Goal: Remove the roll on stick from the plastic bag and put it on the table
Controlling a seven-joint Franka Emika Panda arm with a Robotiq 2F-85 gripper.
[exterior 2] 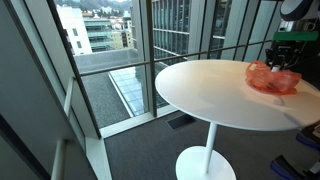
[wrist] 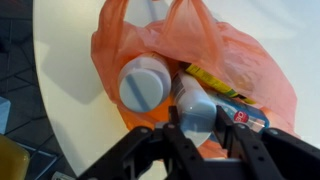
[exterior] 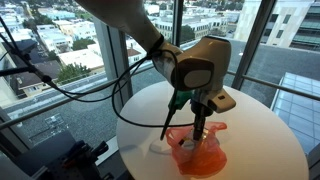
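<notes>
Bag [wrist: 250, 70]: lying open on the worktop [wrist: 65, 60].
Roll-on stick [wrist: 140, 85]: lying inside the bag.
Gripper [wrist: 203, 128]: hanging over the bag's mouth, fingers flanking a white bottle [wrist: 195, 105]; cannot tell if it is gripping.

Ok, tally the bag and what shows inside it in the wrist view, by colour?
Orange bag: 1
White bottles: 2
Yellow packet: 1
Blue item: 1
Total: 5; more may lie hidden in the bag.
</notes>
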